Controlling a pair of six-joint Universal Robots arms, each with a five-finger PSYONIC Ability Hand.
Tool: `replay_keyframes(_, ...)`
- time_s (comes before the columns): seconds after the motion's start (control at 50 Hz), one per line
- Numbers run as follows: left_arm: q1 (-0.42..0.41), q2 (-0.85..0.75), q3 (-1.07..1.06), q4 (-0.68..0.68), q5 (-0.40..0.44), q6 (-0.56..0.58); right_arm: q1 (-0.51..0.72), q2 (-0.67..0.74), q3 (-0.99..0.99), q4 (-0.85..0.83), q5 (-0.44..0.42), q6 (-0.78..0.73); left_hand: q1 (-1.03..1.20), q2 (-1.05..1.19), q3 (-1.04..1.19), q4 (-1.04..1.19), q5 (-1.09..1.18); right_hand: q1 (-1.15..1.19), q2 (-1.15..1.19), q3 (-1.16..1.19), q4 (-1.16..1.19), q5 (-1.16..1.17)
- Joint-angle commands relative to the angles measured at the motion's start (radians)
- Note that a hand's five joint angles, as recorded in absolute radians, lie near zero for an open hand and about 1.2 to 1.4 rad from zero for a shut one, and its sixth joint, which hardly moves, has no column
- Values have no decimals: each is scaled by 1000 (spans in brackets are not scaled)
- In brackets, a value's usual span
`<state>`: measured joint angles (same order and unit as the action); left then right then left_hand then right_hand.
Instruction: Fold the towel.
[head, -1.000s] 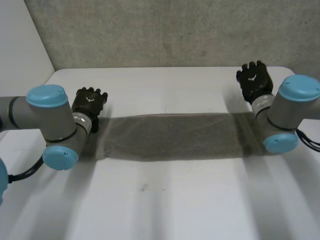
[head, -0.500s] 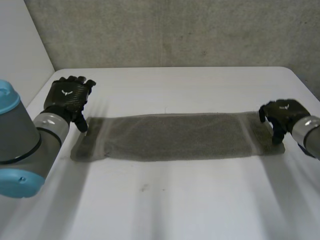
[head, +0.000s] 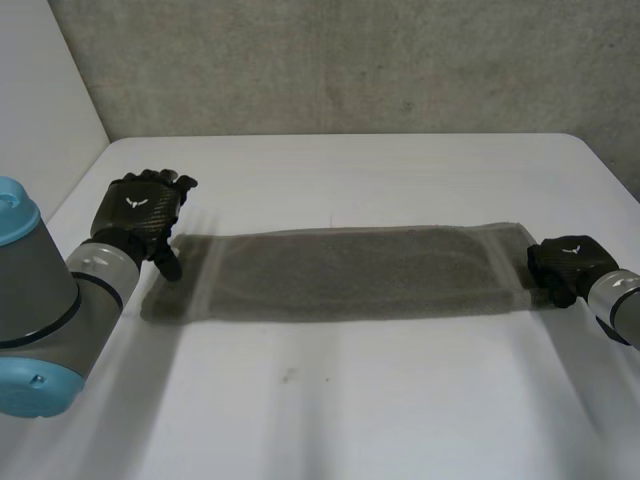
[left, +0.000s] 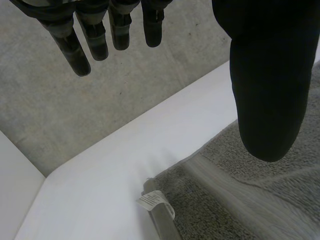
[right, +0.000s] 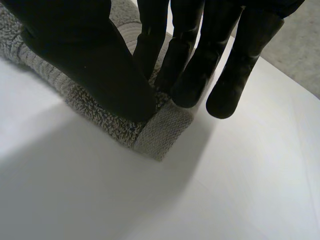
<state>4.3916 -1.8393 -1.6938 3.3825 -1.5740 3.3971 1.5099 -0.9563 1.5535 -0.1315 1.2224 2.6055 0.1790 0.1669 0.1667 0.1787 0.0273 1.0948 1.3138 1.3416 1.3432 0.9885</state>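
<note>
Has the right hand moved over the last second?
Yes. The right hand has come away from the table far edge toward the near side, and now pinches the towel at its right-end corner.

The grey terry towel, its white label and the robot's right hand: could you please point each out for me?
grey terry towel (head: 350, 275): head view, middle of the long strip.
white label (left: 151, 200): left wrist view, on the tag at the towel's corner.
right hand (right: 90, 60): right wrist view, on its thumb, at the towel's corner.

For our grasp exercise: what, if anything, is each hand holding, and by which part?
The right hand pinches the towel at a corner; the left hand holds nothing.
</note>
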Motion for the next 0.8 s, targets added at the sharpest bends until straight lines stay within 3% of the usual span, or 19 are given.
replay_keyframes(0.02,-1,3,0,0,0,1,-39,-4,-24,0,29,-18,-4,8,8,-4,-27,302,82,55,53,233)
replay_keyframes(0.2,-1,15,-1,-2,0,-1,-195,-8,-141,27,164,-184,-4,8,8,-4,-27,302,82,55,53,233)
replay_keyframes(0.26,0,17,-3,-2,-1,-1,-220,-21,-165,59,161,-249,-4,8,8,-4,-27,302,82,55,53,233)
replay_keyframes(0.34,0,28,-7,-2,0,-1,-189,-36,-201,81,160,-217,-4,8,8,-4,-27,302,82,55,53,233)
replay_keyframes(0.44,0,31,-7,-2,0,-1,-14,-125,-237,79,157,-73,-4,8,8,-4,-27,302,82,55,53,233)
replay_keyframes(0.48,0,32,-7,-2,0,-1,135,-142,-251,72,155,3,-4,8,8,-4,-27,302,82,55,53,233)
replay_keyframes(0.5,0,32,-9,-2,0,-1,136,-142,-251,72,155,4,-4,8,8,-4,-27,302,82,55,53,233)
replay_keyframes(0.54,0,32,-12,-2,0,-1,311,-140,-257,55,155,59,-4,8,8,-4,-27,302,82,55,53,233)
replay_keyframes(0.6,0,35,-13,-2,0,-2,412,-134,-257,38,155,77,-4,8,8,-4,-27,302,82,55,53,233)
replay_keyframes(0.64,0,37,-18,-2,0,-4,598,-96,-251,-9,158,88,-4,8,8,-4,-27,302,82,55,53,233)
replay_keyframes(0.66,0,37,-20,0,0,-4,599,-96,-251,-10,158,88,-4,8,8,-4,-27,302,82,55,53,233)
replay_keyframes(0.7,-1,37,-20,0,0,-4,738,-26,-253,-48,155,91,-4,8,8,-4,-27,302,82,55,53,233)
replay_keyframes(0.8,-11,35,-21,-2,0,-4,867,109,-274,-51,161,84,-4,8,8,-4,-27,302,82,55,53,233)
